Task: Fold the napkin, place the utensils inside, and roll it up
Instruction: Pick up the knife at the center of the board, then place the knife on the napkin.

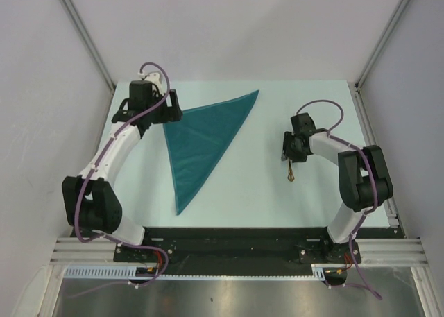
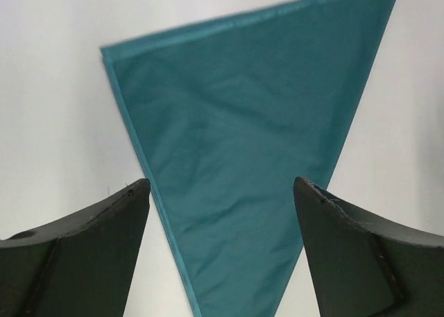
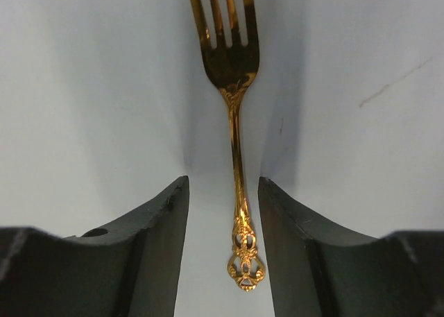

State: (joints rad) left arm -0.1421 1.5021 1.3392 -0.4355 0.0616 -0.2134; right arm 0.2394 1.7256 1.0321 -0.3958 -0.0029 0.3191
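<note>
Pale table (image 1: pixel 263 192) | left end effector (image 2: pixel 222 185) spread wide above napkin (image 1: pixel 205 136) | right end effector (image 3: pixel 223 182) unclosed, straddling fork (image 3: pixel 229 60)

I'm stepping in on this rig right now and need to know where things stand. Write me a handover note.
Left end effector: open and empty, above the napkin at its far-left corner.
Right end effector: open, low over the table, straddling the handle of the fork with a gap on each side, so no grip yet.
Napkin: folded into a triangle, lying flat left of the table's centre.
Fork: flat on the table to the right, apart from the napkin.
Done: the fold.
Left: grasp the fork, lay it on the napkin, roll it up.
</note>
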